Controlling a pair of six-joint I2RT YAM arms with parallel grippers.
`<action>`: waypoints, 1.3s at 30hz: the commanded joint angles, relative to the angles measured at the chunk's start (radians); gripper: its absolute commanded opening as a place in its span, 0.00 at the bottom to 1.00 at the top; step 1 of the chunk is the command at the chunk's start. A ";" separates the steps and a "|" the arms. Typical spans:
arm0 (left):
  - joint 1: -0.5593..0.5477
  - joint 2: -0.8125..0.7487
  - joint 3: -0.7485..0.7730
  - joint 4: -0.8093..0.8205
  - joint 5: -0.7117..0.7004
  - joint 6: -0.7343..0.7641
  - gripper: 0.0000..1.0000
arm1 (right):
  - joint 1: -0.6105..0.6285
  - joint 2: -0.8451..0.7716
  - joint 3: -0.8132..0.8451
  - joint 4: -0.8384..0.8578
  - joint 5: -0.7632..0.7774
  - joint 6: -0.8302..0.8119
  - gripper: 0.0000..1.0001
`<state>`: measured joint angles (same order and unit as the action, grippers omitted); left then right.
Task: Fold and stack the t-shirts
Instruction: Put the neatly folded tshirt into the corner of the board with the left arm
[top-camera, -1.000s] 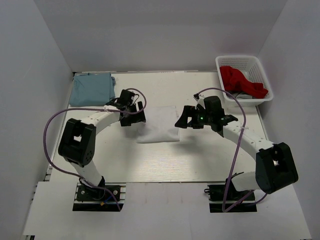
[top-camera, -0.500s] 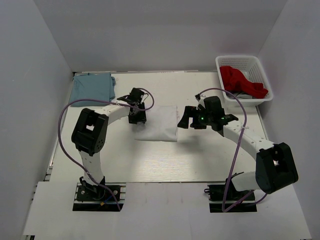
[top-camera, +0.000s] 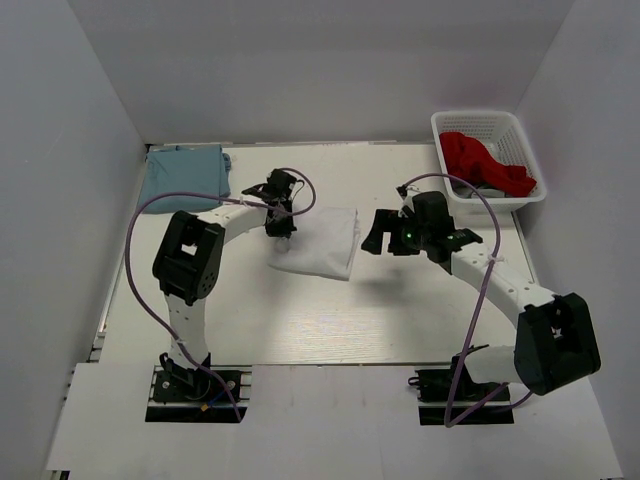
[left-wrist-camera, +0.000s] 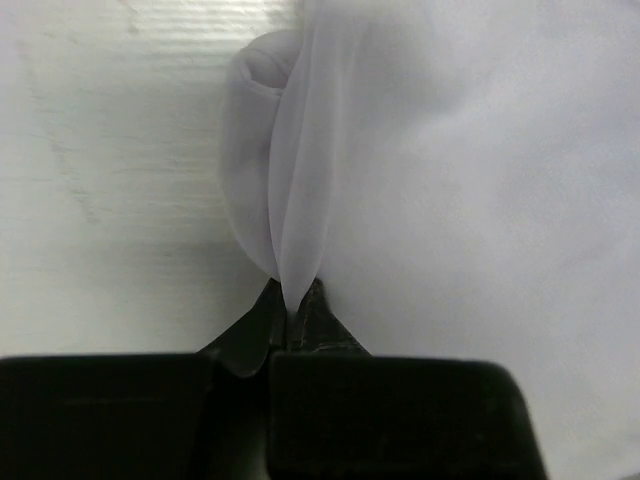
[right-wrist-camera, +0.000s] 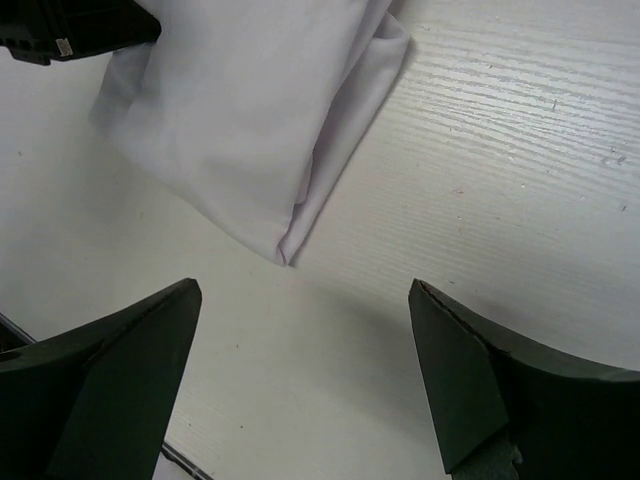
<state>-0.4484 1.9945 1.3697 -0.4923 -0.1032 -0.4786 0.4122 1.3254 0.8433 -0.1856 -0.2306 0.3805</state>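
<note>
Left gripper (top-camera: 282, 216) (left-wrist-camera: 292, 312) is clamped shut on the white t-shirt (top-camera: 322, 243) (left-wrist-camera: 480, 200). In its wrist view the two dark fingers meet with a thin pinched ridge of white cloth rising from between them. Just above the pinch, toward 12 o'clock, the fabric bulges into a rounded fold. The shirt is a folded packet lying near the middle of the table (top-camera: 330, 325), a little toward 12 o'clock from centre. The left gripper holds its left edge, partway between the corners.

Right gripper (top-camera: 376, 233) (right-wrist-camera: 303, 300) hangs at the packet's 3 o'clock side with its jaws spread wide and nothing between them. Its wrist view shows bare tabletop in the gap. The packet's layered corner (right-wrist-camera: 285, 255) lies toward 12 o'clock from the fingers, apart from both.

At roughly 1 o'clock on the table, against the right wall, stands a white plastic basket (top-camera: 485, 117) with slotted sides. A crumpled red garment (top-camera: 482, 162) fills most of it and drapes toward its near rim. A strip of something dark grey (top-camera: 488, 189) shows beneath the red cloth, and what it is cannot be told.

At about 10 o'clock, in the far left corner, the light blue t-shirt (top-camera: 182, 177) lies flat as a folded rectangle, well apart from the white one.

A small pale sticker (right-wrist-camera: 65, 46) sits on the left gripper's black body in the right wrist view. Its print is too small to read.
</note>
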 joint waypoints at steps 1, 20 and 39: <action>0.017 0.030 0.031 -0.114 -0.191 0.069 0.00 | -0.010 -0.040 0.000 0.000 0.027 -0.031 0.90; 0.112 -0.102 0.284 -0.005 -0.481 0.436 0.00 | -0.019 -0.040 0.014 0.000 0.088 -0.048 0.90; 0.301 -0.036 0.500 0.070 -0.458 0.606 0.00 | -0.021 0.072 0.095 0.014 0.042 -0.026 0.90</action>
<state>-0.1726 1.9724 1.8072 -0.4545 -0.5648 0.1028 0.3927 1.3857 0.8829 -0.1852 -0.1669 0.3561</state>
